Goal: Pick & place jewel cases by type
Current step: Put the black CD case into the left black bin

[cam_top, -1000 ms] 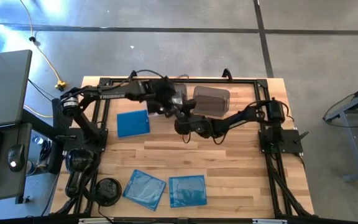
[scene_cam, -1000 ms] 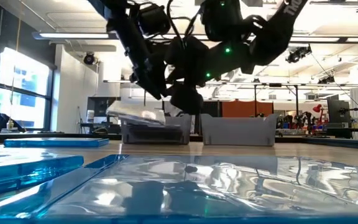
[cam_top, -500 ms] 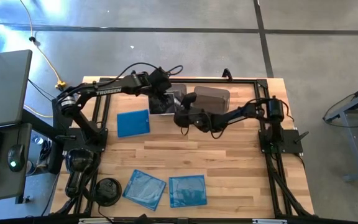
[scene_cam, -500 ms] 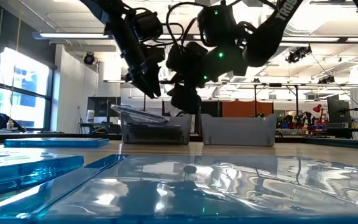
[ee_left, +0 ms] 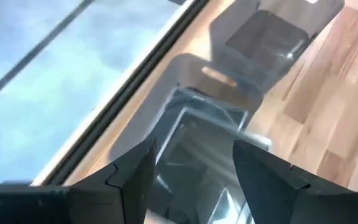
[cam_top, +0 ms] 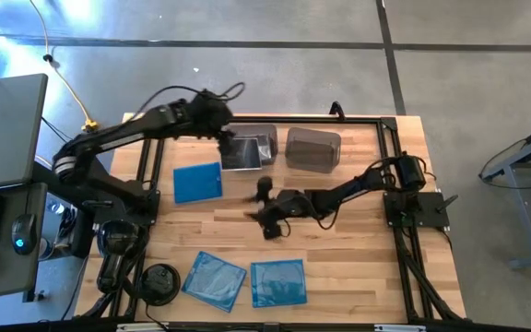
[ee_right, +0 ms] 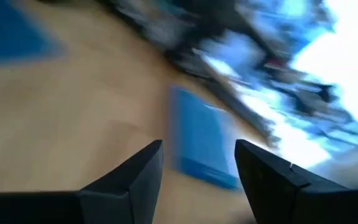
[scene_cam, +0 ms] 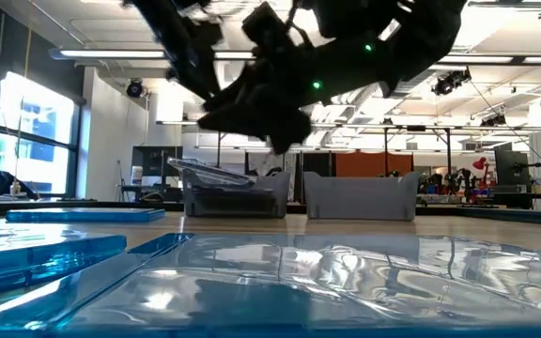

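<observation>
Wooden butcher-block table (cam_top: 339,240) fills the centre of the high view and carries all items. Two smoky grey rectangular plastic bins stand side by side at the upper centre of that frame: the left bin (cam_top: 270,136) and the right bin (cam_top: 313,149). A clear jewel case (cam_top: 240,157) lies tilted across the left bin, one edge resting on the rim; the low view shows it slanting over the bin's left side (scene_cam: 216,171). Darker cases lie beneath it, number not discernible.

Three translucent blue jewel cases lie flat on the table: one (cam_top: 196,182) at centre left, beside the left bin, and two (cam_top: 215,278) (cam_top: 277,282) adjacent at the lower centre. A round black disc-shaped object (cam_top: 159,281) sits at the lower left, just beside them.

Left gripper (cam_top: 223,138) hovers at the left bin's left edge, fingers (ee_left: 132,177) apart and empty. Right gripper (cam_top: 266,224) hangs over bare wood at frame centre, fingers (ee_right: 135,180) apart, holding nothing.
</observation>
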Tool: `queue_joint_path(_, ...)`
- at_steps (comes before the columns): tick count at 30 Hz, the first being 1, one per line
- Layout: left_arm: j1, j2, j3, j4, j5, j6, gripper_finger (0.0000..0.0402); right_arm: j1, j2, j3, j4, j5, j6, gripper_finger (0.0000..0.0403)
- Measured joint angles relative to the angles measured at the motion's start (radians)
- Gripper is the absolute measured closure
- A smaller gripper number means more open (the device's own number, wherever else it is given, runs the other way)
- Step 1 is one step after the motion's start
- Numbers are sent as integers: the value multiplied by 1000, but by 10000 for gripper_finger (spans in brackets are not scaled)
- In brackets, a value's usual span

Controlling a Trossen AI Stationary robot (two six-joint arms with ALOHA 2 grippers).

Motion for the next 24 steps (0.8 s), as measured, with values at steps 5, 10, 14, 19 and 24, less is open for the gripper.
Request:
queue_joint_path(5, 0, -134, 0, -121, 39, -35, 192, -50, 2, 15, -65, -263, 139, 206)
queue_joint_path(10, 0, -197, 0, -153, 42, -81, 192, -142, 9, 130, -228, -432, 265, 214)
queue_joint_path(14, 0, -209, 0, -141, 40, -83, 192, -161, 74, 239, -355, -404, 276, 227)
queue_joint_path(19, 0, -208, 0, -145, 33, -79, 192, -142, 168, 366, -509, -171, 149, 244)
queue_joint_path(24, 0, -208, 0, -146, 33, -72, 192, -154, 230, 463, -555, -111, 107, 263)
